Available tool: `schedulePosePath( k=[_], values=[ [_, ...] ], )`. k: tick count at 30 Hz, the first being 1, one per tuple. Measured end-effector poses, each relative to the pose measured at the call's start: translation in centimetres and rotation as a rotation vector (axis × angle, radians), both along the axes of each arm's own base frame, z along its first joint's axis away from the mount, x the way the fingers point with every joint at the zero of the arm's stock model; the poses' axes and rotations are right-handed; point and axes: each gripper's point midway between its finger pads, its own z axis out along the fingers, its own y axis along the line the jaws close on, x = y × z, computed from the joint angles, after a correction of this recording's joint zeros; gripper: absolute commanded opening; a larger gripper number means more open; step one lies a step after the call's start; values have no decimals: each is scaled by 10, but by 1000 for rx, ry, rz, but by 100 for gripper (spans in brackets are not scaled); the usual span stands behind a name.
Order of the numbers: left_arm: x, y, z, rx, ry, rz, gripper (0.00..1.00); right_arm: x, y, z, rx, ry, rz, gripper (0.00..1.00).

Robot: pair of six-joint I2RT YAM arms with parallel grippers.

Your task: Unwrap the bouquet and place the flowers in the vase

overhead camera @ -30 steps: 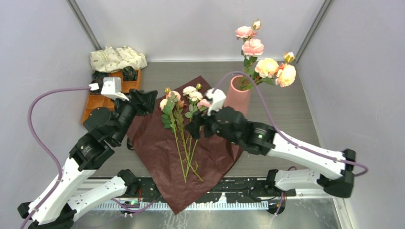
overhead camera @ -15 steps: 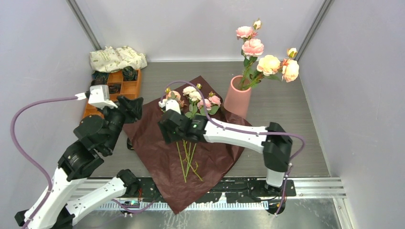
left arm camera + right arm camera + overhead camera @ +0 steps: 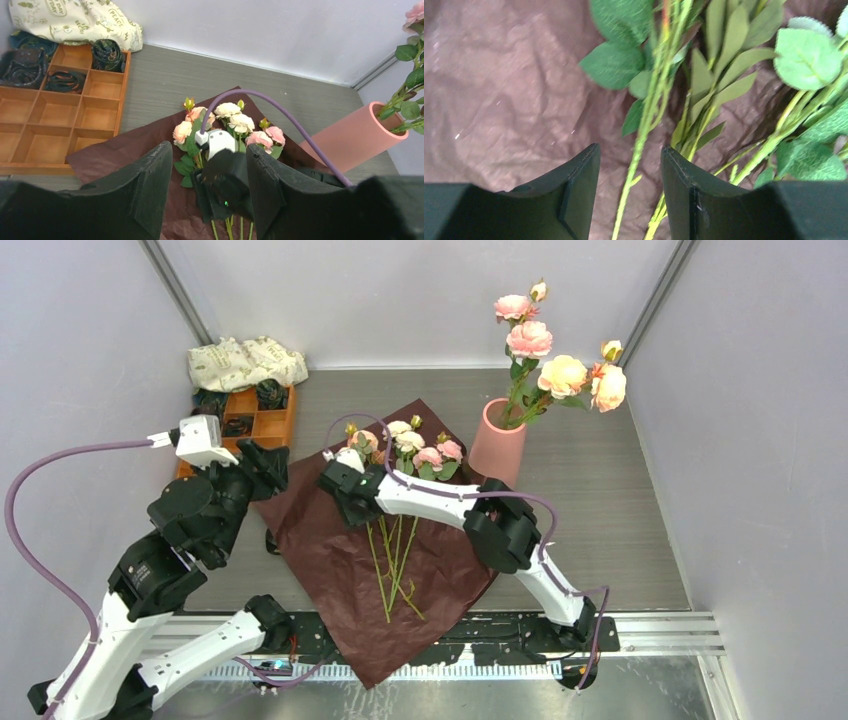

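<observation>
From above, the right gripper (image 3: 348,502) had swung away from the vase (image 3: 497,443), where several roses (image 3: 553,370) already stood. It had come down over the leafy end of the flowers (image 3: 392,540) left lying on the opened maroon paper (image 3: 325,560). The left gripper (image 3: 268,466) had drawn back toward the paper's left edge, so I judged another pick-up was under way. The left wrist view showed its own jaws spread wide and empty, with the right gripper framed between them, the flowers just beyond it and the vase off to the right. The right wrist view showed the right jaws partly drawn in, astride a thin green stem (image 3: 644,125) without yet pinching it. The stem ran up between the fingers (image 3: 579,195), with other stalks just to its right.
</observation>
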Motion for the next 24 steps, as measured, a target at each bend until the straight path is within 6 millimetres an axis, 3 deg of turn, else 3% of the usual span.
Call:
schedulePosePath(
  k=[3,10,19,24],
  values=[
    [-1,2,-1,2,4,7,57,17,-8,-7,-16,19,-33,51],
    [-3,4,-3,8,10,9,58,51,-6,-1,32,29,-76,49],
    [-1,4,-5,15,15,16,58,44,6,-24,25,80,-46,46],
    [0,4,-5,18,18,16,58,41,9,-28,21,91,-38,35]
  ],
)
